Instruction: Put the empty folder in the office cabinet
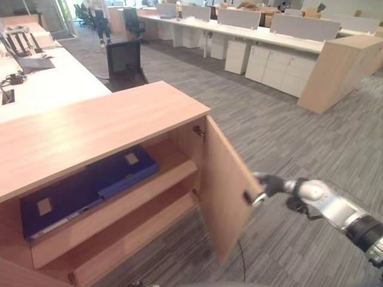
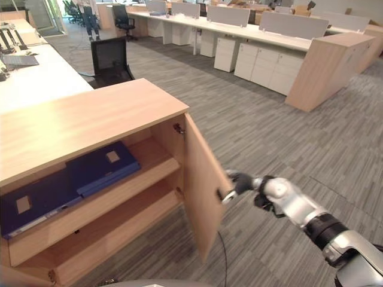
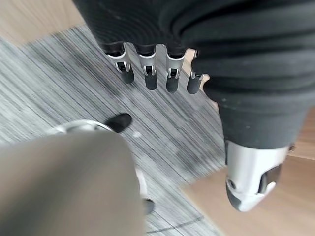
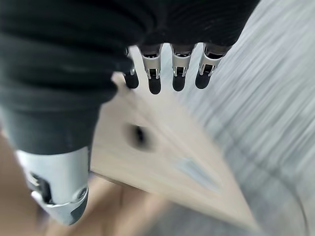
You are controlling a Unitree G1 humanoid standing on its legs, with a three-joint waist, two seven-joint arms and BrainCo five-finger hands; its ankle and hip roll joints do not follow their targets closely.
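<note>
I see my right hand at the edge of the open cabinet door, with two blue folders lying flat on the upper shelf.

Grey striped carpet covers the floor of an open-plan office. Across the top of the frame runs a long row of white desks with grey divider screens and white drawer units beneath. A light wood end panel stands at upper right. A black chair sits upper left, beside a white table.
</note>
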